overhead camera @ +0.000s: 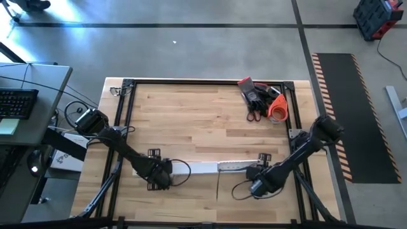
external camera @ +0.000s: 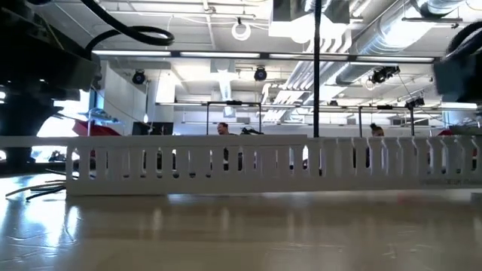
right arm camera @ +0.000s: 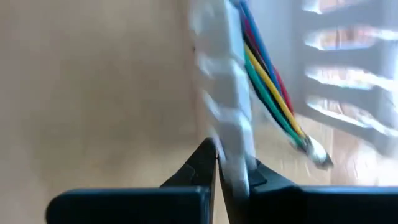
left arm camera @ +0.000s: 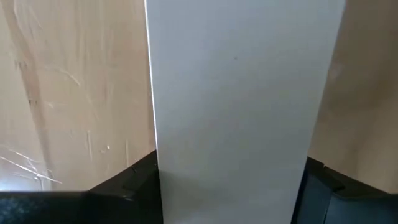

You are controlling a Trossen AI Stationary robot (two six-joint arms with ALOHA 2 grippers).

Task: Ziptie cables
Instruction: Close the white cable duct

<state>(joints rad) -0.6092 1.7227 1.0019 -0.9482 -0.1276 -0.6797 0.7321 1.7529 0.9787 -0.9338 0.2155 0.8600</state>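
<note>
A long white slotted channel strip [overhead camera: 203,167] lies across the near middle of the table and fills the low view [external camera: 263,162]. My left gripper [overhead camera: 160,173] stands over its left end, with the strip [left arm camera: 236,93] filling the gap between the fingers. My right gripper [overhead camera: 255,181] is at the strip's right end, shut on a narrow white ribbed strip [right arm camera: 227,106]. Beside that runs the cables [right arm camera: 267,81], a bunch of blue, red, black, yellow and green wires ending in a small white plug [right arm camera: 316,152]. A thin dark wire [overhead camera: 217,186] trails toward the near edge. My left gripper has the channel strip's two long edges [left arm camera: 163,168] between its two fingers, near the strip's left end. The fingers point down from above and lie across the strip. The strip lies flat along the table. My right gripper pinches the near end of the narrow white ribbed strip [right arm camera: 236,155] between its two fingertips [right arm camera: 202,165], coming steeply from above. The strip runs away from the fingers alongside the coloured wires. Whether the fingers also touch the wires, I cannot tell.
A red, black and orange heap of tools [overhead camera: 261,98] lies at the far right of the table. A black frame [overhead camera: 127,86] runs round the tabletop. Bare wood stretches between the heap and the channel strip. A desk with a keyboard [overhead camera: 16,102] stands to the left.
</note>
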